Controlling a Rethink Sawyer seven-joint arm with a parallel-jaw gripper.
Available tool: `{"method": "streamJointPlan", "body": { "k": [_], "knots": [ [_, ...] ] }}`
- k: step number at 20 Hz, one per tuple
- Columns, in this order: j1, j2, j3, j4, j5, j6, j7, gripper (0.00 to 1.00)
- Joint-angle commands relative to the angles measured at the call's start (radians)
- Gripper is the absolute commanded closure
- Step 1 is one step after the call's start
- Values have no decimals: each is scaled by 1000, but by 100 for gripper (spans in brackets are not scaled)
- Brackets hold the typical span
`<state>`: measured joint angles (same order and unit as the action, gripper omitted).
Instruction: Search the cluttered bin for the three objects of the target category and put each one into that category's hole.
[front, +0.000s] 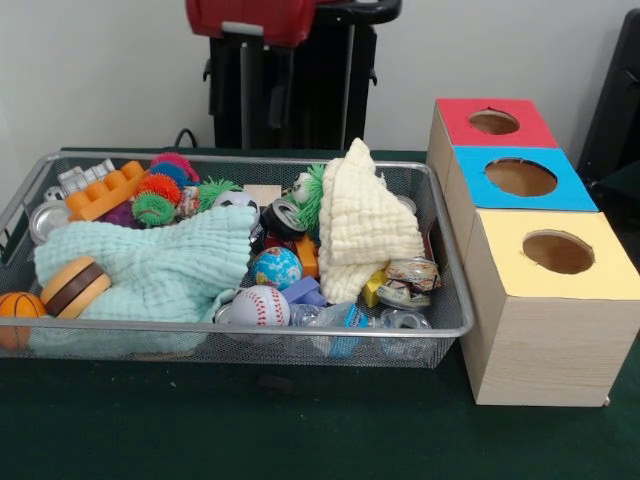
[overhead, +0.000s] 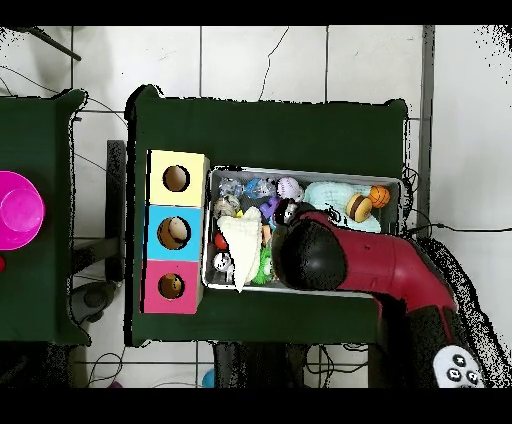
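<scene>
Arm over bin, far-side half.

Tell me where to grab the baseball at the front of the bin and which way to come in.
Take the baseball across its widest middle, coming straight down from above. It is round, so no side grips better than another, but the bin's front rim sits tight against it, and the mint cloth and globe ball crowd it. Probably set the fingers left-right along the rim.
</scene>
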<state>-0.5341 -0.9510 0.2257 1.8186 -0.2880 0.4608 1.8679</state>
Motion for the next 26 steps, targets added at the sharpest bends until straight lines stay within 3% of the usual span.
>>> {"method": "streamJointPlan", "body": {
  "k": [1,9,19,26],
  "knots": [
    [-91,85,75,-76,-18,95,-108,0],
    [-106,151,94,-95,-57,36,-96,0],
    [-56,256,94,-67,-56,-103,4,0],
    [-73,302,119,-115,-57,-97,-47,0]
  ]
}}
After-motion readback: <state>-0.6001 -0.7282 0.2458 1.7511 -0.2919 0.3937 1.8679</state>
